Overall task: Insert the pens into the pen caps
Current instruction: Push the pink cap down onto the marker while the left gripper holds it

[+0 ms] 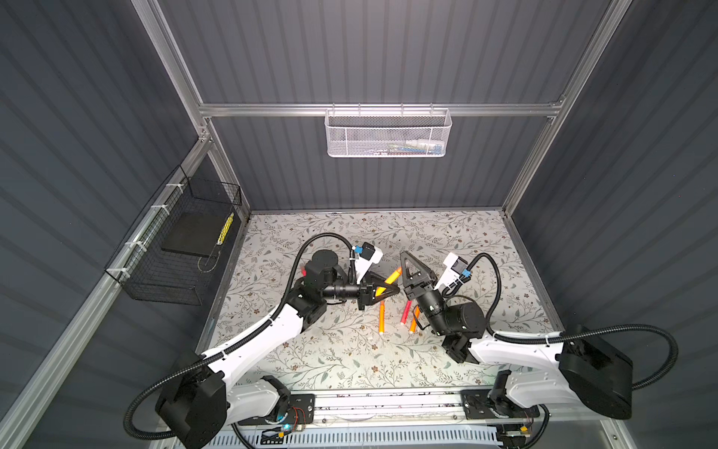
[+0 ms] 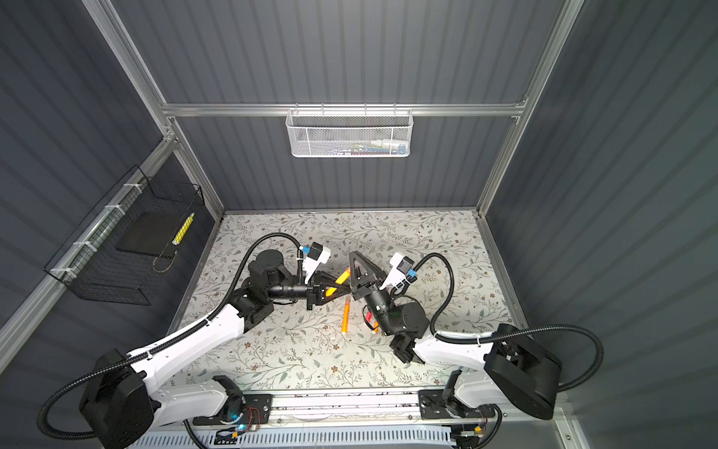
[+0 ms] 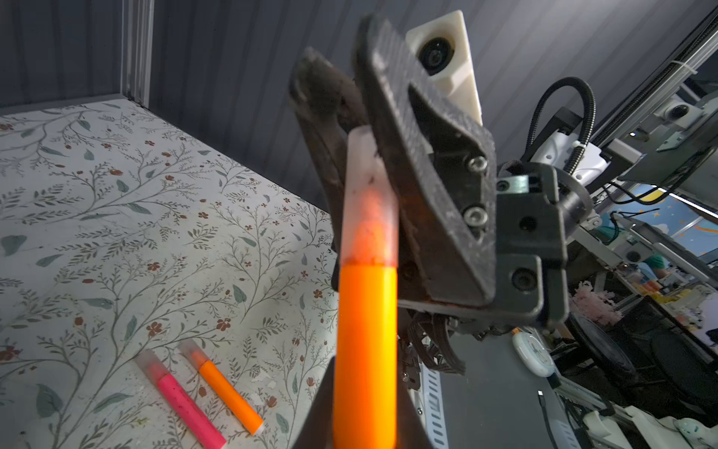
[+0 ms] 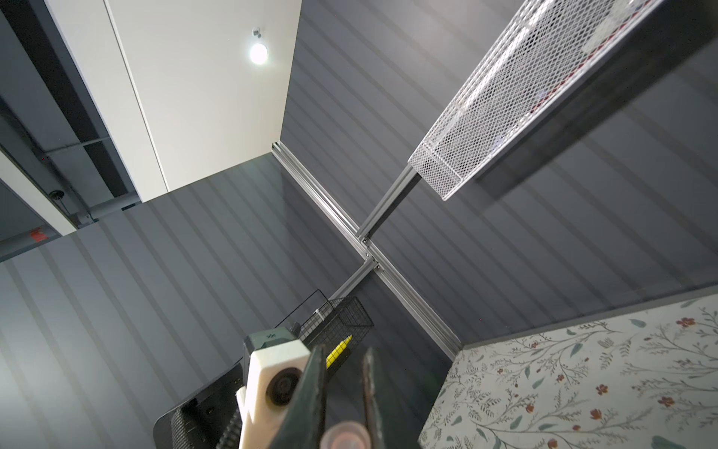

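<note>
Above the mat (image 1: 349,350): left gripper (image 1: 394,289) clamps the orange pen (image 3: 365,342), right gripper (image 1: 405,259) clamps the cap (image 3: 367,186) over its tip. Keep both in line, press straight home, no sideways load.

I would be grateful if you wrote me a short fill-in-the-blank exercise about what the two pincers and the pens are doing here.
The left pincer is shut on an ___ pen.
The right pincer pinches the translucent ___ covering that pen's tip.
On the floral table lies a capped orange pen; its capped neighbour is ___.
The white mesh basket hangs on the back wall, the ___ wire basket on the left wall.
Missing words: orange; cap; pink; black.
</note>
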`<act>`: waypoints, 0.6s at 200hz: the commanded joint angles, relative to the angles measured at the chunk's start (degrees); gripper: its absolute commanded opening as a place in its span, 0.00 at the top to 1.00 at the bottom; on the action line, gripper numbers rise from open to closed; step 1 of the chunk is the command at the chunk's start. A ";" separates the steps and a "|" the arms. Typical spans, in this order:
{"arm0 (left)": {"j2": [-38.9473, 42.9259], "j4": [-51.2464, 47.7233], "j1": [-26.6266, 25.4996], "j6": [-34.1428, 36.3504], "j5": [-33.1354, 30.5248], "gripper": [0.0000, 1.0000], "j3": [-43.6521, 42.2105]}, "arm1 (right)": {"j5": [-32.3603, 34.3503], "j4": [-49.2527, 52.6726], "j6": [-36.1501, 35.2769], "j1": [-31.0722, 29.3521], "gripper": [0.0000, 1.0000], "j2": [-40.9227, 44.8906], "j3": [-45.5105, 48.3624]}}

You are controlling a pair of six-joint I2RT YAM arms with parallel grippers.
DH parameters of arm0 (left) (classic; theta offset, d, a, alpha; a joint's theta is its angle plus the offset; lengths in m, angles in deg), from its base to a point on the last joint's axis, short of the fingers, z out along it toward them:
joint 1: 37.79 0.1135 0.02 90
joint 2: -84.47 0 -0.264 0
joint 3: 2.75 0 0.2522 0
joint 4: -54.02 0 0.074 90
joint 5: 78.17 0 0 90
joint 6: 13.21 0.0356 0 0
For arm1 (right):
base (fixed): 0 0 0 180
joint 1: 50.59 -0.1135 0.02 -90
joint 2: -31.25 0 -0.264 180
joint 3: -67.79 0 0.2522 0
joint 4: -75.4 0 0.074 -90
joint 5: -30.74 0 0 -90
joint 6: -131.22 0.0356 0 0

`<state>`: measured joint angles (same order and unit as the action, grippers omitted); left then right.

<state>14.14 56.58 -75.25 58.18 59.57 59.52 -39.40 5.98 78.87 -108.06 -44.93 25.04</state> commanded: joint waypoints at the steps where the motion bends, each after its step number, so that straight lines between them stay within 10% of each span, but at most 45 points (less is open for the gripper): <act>1: 1.16 6.15 1.97 2.75 -23.35 1.00 9.96 | -22.57 24.49 -1.72 -10.64 1.00 -4.84 2.11; 80: 4.29 2.85 2.08 9.40 -36.15 1.00 7.36 | -23.60 23.25 7.22 -11.43 1.00 -9.56 0.98; 120: 3.31 11.21 9.43 -4.04 -20.40 1.00 5.10 | -27.79 11.12 1.59 -13.71 1.00 -8.09 4.94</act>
<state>17.93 35.03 -74.59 69.06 47.03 61.18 -38.66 10.44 84.66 -109.83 -50.86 23.99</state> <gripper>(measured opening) 0.169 0.160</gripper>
